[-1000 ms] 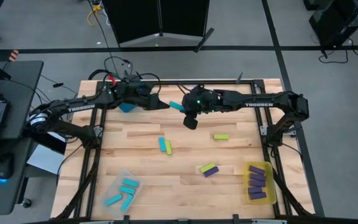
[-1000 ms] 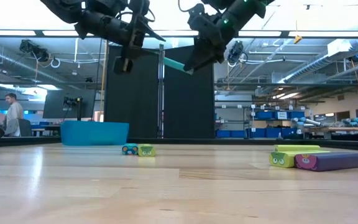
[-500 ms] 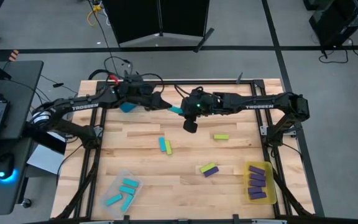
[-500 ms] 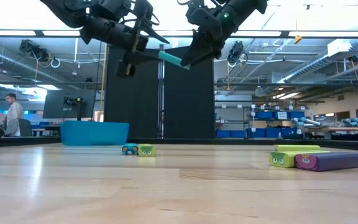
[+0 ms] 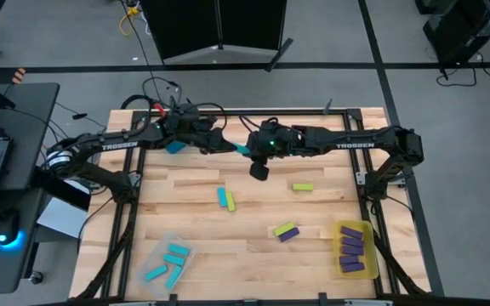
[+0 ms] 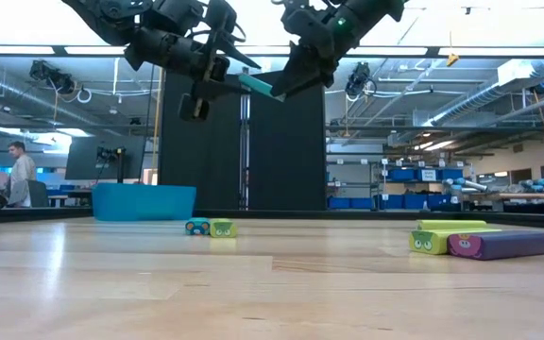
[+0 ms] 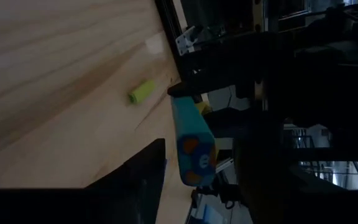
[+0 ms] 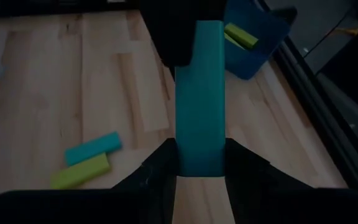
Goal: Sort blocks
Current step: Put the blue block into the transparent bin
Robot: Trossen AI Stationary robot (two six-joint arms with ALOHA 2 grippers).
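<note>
The cyan block [image 5: 240, 150] is held in mid-air, high above the counter [image 5: 245, 255] and just beside the blue bin [image 5: 174, 146], on the side facing the counter's middle. The right end effector [image 5: 248, 152] is clenched on one end of it. In the right wrist view the two dark fingers [image 8: 160, 165] press the block's near end from both sides, and its long free end sticks out toward the other arm. That hold looks chosen for a handover. With so much of the bar left bare, the left end effector [image 5: 224, 144] has room to take it. The cyan blocks already sorted lie in the clear bin [image 5: 168, 259], far from the blue bin on the left arm's side of the counter.

The left end effector is released, its fingers spread. In the low view they straddle the bar's free end [image 6: 256, 87], one above and one below. The left wrist view shows the block's printed end face [image 7: 191, 146] just beside one finger [image 7: 145, 168], with a gap between them. It does not appear to be gripping yet.

Both arms reach inward from their own sides, stretched nearly level, and their wrists meet just beside the blue bin.

Other blocks rest on the counter, well away from the blue bin:
- a cyan and green pair [image 5: 225, 199]
- a single green block [image 5: 303, 186]
- a green and purple pair [image 5: 285, 230]

The yellow bin [image 5: 356, 248], at the corner opposite the blue bin, holds purple blocks. The blue bin holds two green blocks [image 8: 241, 35].
</note>
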